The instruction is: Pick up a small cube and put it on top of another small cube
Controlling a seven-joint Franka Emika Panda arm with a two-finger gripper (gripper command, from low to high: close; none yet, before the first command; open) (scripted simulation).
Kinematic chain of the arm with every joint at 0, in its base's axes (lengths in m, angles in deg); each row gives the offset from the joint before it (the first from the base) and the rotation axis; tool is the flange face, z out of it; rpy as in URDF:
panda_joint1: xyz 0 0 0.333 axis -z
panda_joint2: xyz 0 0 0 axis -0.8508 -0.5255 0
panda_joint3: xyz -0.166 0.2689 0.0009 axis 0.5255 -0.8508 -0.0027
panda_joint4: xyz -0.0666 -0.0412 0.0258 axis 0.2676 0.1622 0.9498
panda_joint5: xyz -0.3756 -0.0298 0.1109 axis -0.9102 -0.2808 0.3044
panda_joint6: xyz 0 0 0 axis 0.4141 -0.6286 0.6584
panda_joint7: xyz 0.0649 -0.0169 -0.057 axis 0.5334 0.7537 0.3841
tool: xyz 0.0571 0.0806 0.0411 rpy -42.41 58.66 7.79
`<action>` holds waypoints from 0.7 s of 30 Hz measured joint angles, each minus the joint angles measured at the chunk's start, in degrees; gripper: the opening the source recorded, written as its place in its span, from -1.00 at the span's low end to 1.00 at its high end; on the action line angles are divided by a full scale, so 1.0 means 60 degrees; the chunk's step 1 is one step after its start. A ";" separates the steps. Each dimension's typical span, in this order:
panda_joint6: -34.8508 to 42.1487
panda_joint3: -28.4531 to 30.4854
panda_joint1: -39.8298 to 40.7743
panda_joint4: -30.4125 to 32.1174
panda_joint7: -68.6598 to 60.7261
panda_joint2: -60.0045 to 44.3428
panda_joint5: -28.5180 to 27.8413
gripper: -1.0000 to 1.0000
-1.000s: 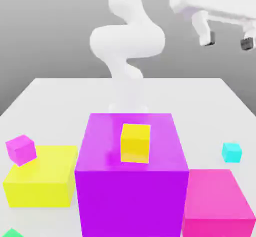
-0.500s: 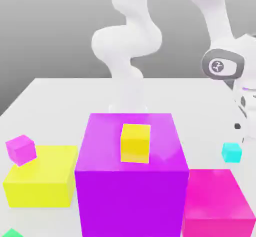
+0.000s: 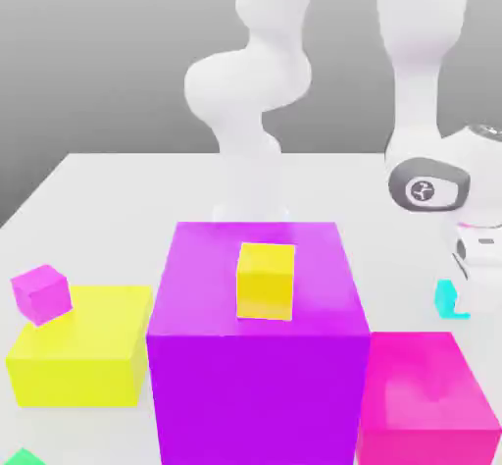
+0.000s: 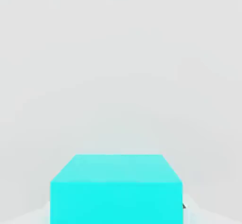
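The cyan cube (image 4: 116,200) was held between the closed fingers of the gripper (image 4: 116,213), low at the table (image 3: 333,188). It could be dropped if gripped unevenly. Toward the exterior view's left from the gripper, the tall purple block (image 3: 257,394), topped by the yellow cube (image 3: 265,282), might be struck if too little lift were given.

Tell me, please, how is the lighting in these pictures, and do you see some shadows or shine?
In the exterior view, light is bright and even; the table has no strong shadows, a soft lighter sheen lies on the purple block's top, and the background darkens downward. In the hand view, the cyan cube looks flatly lit.
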 joint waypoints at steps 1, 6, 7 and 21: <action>0.0166 -0.0273 0.0208 0.0063 -0.0222 0.0234 0.0287 -1.00; 0.1146 -0.1466 0.0997 0.0418 -0.1579 0.1608 0.2081 -1.00; 0.1377 -0.1546 0.1074 0.0449 -0.1787 0.1877 0.2388 -1.00; 0.7037 0.0870 0.5072 -0.2635 -0.0026 0.4518 0.3463 -1.00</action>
